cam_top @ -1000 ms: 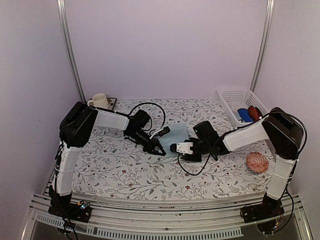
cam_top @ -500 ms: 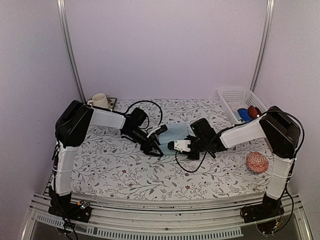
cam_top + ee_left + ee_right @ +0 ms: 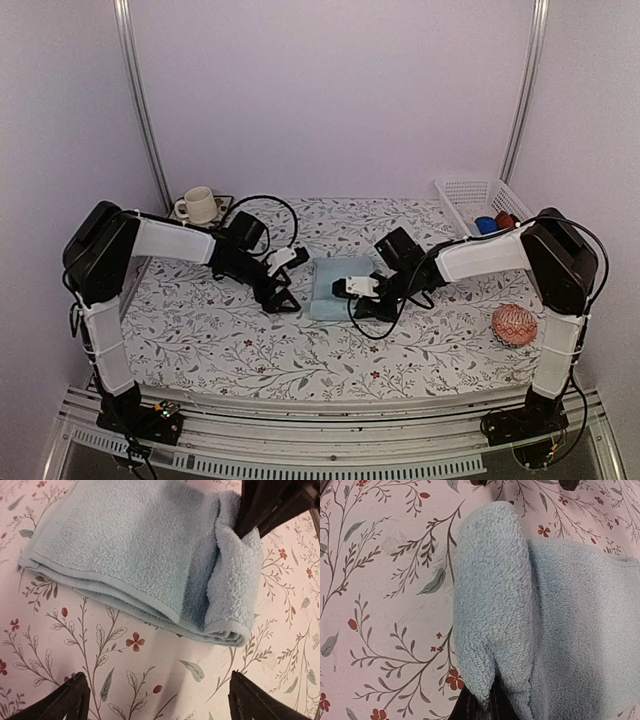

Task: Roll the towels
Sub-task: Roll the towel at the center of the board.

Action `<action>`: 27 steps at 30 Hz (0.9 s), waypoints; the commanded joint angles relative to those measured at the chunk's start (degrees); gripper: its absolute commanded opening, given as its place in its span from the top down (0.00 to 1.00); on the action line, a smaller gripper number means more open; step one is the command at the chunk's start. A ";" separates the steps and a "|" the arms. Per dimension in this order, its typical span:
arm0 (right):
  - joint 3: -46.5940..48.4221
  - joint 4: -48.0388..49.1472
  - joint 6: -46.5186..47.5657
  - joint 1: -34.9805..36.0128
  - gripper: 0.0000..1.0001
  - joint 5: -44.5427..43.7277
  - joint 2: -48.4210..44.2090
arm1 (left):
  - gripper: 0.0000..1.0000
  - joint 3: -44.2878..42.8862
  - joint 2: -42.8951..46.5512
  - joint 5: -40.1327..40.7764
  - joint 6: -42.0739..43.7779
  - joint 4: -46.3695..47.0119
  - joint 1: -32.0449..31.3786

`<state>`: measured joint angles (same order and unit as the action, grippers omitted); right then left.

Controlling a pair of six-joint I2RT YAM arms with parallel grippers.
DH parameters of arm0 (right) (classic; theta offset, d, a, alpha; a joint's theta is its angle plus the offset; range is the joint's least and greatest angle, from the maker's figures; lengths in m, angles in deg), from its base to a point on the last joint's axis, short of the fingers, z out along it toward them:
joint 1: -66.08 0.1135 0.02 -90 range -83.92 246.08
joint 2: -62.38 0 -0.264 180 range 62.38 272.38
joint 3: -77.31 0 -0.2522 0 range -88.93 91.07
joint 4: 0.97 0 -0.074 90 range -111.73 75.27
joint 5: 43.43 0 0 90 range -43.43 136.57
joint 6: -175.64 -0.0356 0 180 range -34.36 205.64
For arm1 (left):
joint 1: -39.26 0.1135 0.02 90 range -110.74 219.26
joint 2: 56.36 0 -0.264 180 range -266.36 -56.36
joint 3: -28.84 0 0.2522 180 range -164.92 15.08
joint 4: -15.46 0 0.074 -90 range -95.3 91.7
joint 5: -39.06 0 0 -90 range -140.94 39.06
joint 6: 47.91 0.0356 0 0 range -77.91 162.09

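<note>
The pale blue towel (image 3: 330, 285) lies folded on the flowered tablecloth between the two arms. In the left wrist view the towel (image 3: 135, 550) has its right end doubled over. My right gripper (image 3: 350, 292) is shut on that raised fold (image 3: 490, 590), its dark fingers (image 3: 475, 710) pinching it from above; they also show at the top right of the left wrist view (image 3: 265, 505). My left gripper (image 3: 286, 300) stands open just left of the towel, with only tablecloth between its fingertips (image 3: 67, 700). A dark red cloth (image 3: 505, 221), likely the maroon towel, lies in the basket.
A white basket (image 3: 470, 195) stands at the back right with a small bright blue object (image 3: 486, 226) inside. An orange-pink patterned ball (image 3: 515, 325) sits near the right arm's base. A cream mug (image 3: 200, 205) stands at the back left corner.
My left gripper has opened, let go of the blue towel and drawn back to the left. My right gripper has shut on the towel's right fold and shifted slightly left.
</note>
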<state>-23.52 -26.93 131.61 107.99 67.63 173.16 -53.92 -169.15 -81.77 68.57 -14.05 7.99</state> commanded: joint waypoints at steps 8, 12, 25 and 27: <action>9.21 -16.32 -10.34 -3.72 0.94 13.43 5.39 | 0.03 14.65 10.47 7.45 12.38 21.10 -8.22; 11.48 -18.14 -13.40 -4.45 0.93 15.09 8.16 | 0.03 15.98 9.82 8.23 14.79 24.04 -10.68; 13.05 -18.79 -14.60 -4.79 0.93 14.92 10.76 | 0.14 14.08 6.11 13.41 20.69 26.10 -15.81; 13.23 -18.88 -14.60 -4.89 0.93 14.89 10.75 | 0.17 13.24 4.89 13.91 21.05 25.69 -15.97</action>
<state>-10.56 -43.52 117.82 103.12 83.00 181.49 -38.75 -161.65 -69.14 87.52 10.87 -7.00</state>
